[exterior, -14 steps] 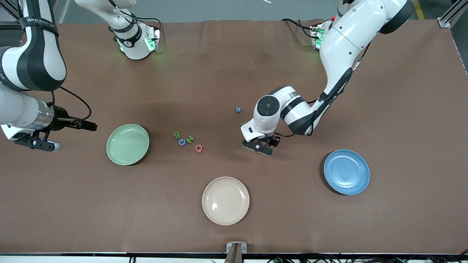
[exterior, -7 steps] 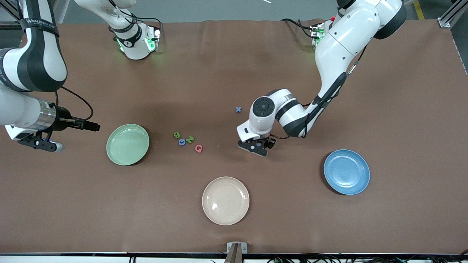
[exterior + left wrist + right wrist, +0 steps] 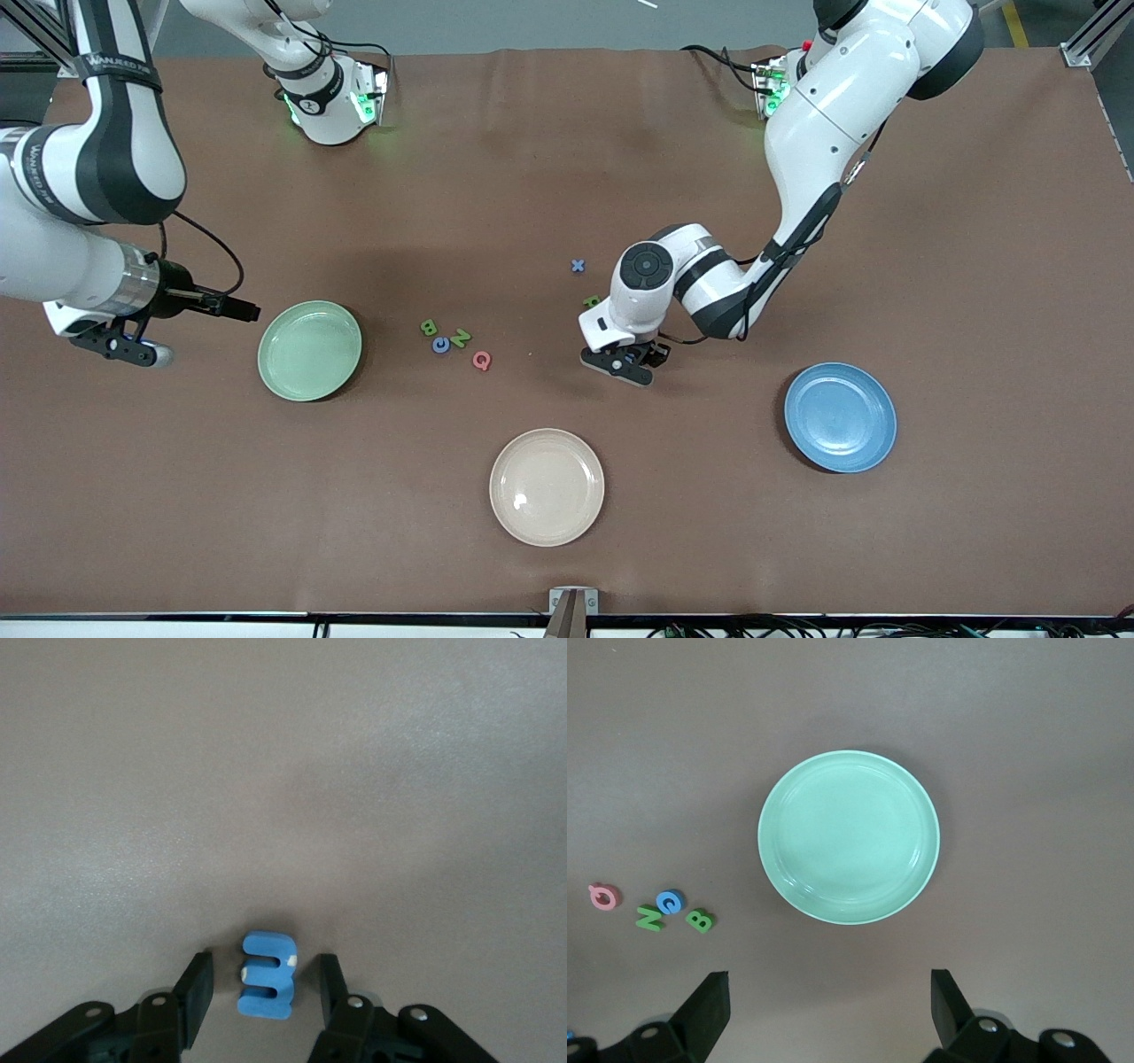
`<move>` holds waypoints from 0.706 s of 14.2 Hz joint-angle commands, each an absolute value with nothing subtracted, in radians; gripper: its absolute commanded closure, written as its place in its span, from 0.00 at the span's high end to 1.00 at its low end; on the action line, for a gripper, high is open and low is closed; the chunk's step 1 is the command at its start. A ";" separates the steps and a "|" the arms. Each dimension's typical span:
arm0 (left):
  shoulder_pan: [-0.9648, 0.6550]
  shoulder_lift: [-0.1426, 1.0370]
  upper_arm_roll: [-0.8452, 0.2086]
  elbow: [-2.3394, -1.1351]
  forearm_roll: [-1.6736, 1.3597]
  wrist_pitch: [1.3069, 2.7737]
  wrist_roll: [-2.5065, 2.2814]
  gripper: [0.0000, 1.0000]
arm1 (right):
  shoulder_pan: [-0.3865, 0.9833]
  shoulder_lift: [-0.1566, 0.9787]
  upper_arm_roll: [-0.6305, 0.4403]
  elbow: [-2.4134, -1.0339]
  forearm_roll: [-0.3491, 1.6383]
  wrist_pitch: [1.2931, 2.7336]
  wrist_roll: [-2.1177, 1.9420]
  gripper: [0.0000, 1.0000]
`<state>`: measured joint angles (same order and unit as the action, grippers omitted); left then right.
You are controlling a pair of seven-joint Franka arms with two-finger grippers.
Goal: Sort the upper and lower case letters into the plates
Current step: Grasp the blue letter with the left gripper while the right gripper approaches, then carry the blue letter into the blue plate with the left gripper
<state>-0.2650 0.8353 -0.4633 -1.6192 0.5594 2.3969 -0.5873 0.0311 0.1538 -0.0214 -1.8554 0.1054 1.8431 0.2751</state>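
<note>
Brown table (image 3: 974, 266), blue letter (image 3: 267, 974) (flat) between open left end effector (image 3: 266, 992) fingers

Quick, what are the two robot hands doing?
Left gripper: open, fingers either side of a blue letter.
Right gripper: open, empty, beside the green plate.

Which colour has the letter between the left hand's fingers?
Blue letter; clearest in the left wrist view.

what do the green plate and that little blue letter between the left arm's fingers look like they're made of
The green plate looks like glazed ceramic, though it could be glossy plastic: smooth surface with soft light reflections along the rim. The blue letter, lying on the table between the open fingers of the left tool, looks like foam or soft matte plastic: thick, rounded edges, no shine.
</note>
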 commanded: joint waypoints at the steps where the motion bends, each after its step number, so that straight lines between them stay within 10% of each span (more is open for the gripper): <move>1: -0.272 0.844 -0.456 -1.600 0.583 2.402 -0.589 0.28 | 0.069 0.087 -0.023 -1.962 0.121 1.916 0.342 1.00; 3: -0.258 0.833 -0.456 -1.603 0.584 2.393 -0.586 0.05 | 0.092 0.087 -0.023 -1.977 0.146 1.946 0.371 1.00; 10: -0.068 0.661 -0.477 -1.643 0.565 2.258 -0.588 0.05 | 0.181 0.124 -0.025 -2.002 0.147 2.096 0.439 1.00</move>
<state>-0.1232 0.7323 -0.4599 -1.5981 0.5614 2.2878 -0.5856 0.1460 0.1284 -0.0197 -1.9538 0.1352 2.0178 0.4177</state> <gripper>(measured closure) 0.731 0.000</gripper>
